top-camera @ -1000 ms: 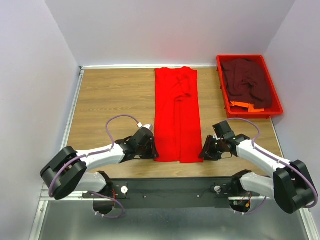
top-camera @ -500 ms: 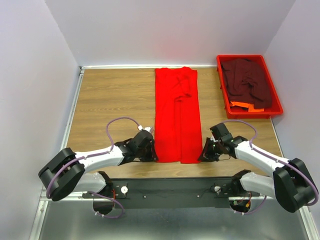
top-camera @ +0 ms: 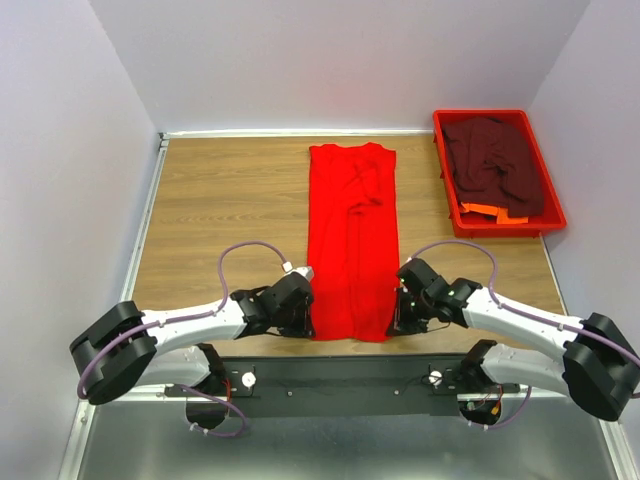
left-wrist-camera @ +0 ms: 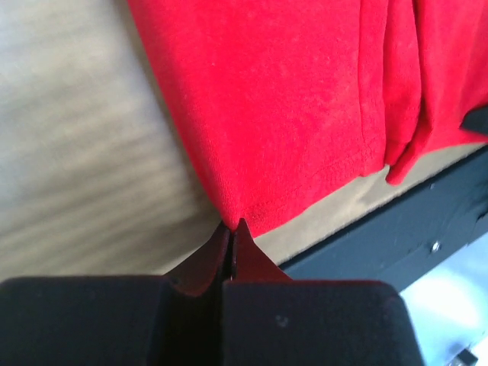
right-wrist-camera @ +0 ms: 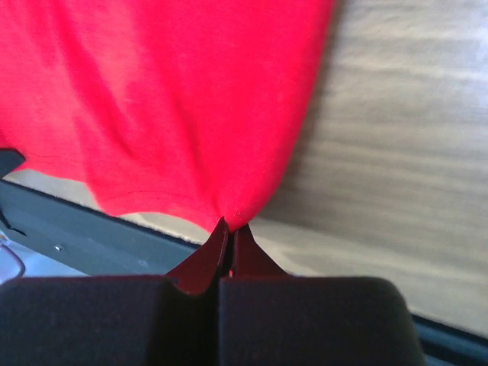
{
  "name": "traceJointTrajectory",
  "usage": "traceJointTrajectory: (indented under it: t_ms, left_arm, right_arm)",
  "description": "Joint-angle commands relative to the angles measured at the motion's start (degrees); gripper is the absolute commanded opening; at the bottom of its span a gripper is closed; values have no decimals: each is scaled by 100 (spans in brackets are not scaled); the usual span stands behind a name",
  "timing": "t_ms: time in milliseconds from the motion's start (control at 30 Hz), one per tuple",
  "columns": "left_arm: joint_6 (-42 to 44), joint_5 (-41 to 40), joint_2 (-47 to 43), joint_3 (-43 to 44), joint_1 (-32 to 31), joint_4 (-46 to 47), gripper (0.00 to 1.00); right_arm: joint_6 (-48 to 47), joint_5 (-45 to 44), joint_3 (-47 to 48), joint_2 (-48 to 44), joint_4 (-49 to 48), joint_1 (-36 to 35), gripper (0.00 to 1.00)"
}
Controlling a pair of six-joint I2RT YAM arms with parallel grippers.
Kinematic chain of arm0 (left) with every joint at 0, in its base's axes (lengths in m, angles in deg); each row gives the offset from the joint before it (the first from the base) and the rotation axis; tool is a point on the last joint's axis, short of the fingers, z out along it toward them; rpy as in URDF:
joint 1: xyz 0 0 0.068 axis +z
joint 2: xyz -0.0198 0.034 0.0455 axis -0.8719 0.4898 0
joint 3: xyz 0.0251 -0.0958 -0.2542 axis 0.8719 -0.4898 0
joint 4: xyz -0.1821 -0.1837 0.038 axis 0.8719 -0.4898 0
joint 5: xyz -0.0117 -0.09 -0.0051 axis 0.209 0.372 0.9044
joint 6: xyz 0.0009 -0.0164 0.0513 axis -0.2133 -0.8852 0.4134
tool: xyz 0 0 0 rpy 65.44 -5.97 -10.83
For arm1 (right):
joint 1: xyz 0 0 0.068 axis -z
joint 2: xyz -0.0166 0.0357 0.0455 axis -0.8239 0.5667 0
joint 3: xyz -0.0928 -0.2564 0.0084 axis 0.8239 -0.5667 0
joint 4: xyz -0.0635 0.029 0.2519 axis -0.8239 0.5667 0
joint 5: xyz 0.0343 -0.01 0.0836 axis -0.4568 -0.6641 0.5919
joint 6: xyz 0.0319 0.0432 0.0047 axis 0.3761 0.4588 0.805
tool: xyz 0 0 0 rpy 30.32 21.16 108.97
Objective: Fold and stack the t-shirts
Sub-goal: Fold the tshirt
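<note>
**Both hem corners pinched**

Left gripper (left-wrist-camera: 231,229): jaws closed on the near left hem corner of the red t-shirt (top-camera: 350,240). Right gripper (right-wrist-camera: 229,227): closed on the near right corner. The wrist views show cloth nipped at the tips; the overhead view hides this. A second ago the jaws stood apart beside the hem, and the shirt has since slid nearer. It lies as a long folded strip on the table (top-camera: 220,200). Far right: maroon t-shirt (top-camera: 495,160) heaped in the red tray (top-camera: 552,215).
</note>
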Motion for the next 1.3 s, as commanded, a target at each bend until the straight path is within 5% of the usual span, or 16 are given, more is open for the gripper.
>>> traceJointTrajectory:
  t_ms: [0, 167, 567, 1267]
  left_arm:
    - [-13, -207, -211, 159, -134, -537, 0]
    - [304, -813, -282, 862, -47, -845, 0]
    - [1350, -699, 799, 2092, 1455, 173, 0]
    - [1254, -269, 2864, 3824, 2432, 790, 0]
  right_arm:
    - [204, -698, 513, -211, 556, -305, 0]
    - [-130, -1743, 1146, -10, 855, -305, 0]
    - [-728, -3660, 3149, 2212, 100, -165, 0]
    - [-1308, -3204, 4337, 3955, -1280, 1277, 0]
